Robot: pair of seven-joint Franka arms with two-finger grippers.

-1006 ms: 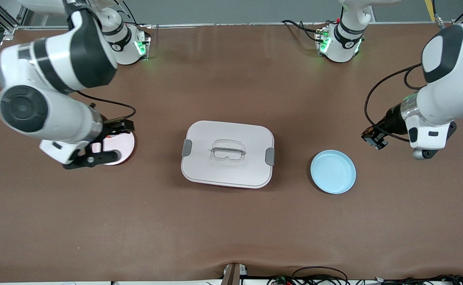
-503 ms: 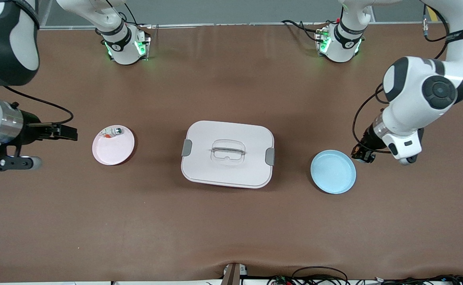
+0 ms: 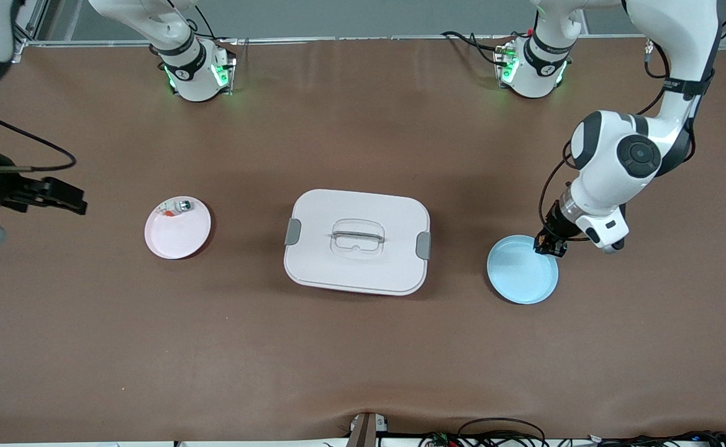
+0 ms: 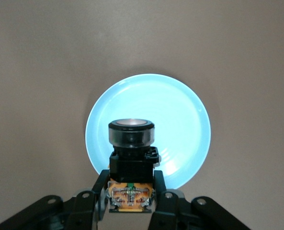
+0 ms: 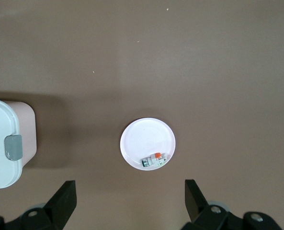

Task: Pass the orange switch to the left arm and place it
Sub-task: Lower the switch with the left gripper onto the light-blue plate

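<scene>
The orange switch (image 4: 131,165), a small black block with an orange section and a round cap, is clamped between the jaws of my left gripper (image 4: 131,197). That left gripper (image 3: 549,244) hangs low over the rim of the blue plate (image 3: 521,273), on the side toward the robots' bases. The white box (image 3: 363,208) with grey clips stands at the table's middle, apart from both arms. My right gripper (image 3: 58,198) is open and holds nothing, up over the right arm's end of the table, off to the side of the pink plate (image 3: 177,234).
A small silver-white part with a red bit (image 3: 176,207) lies on the pink plate, on its rim toward the bases. In the right wrist view the same part (image 5: 154,159), the plate (image 5: 146,136) and a corner of the box (image 5: 3,148) show below.
My left arm has swung in and come down over the blue plate with the switch in its grip. My right arm has drawn away from the pink plate toward its end of the table.
</scene>
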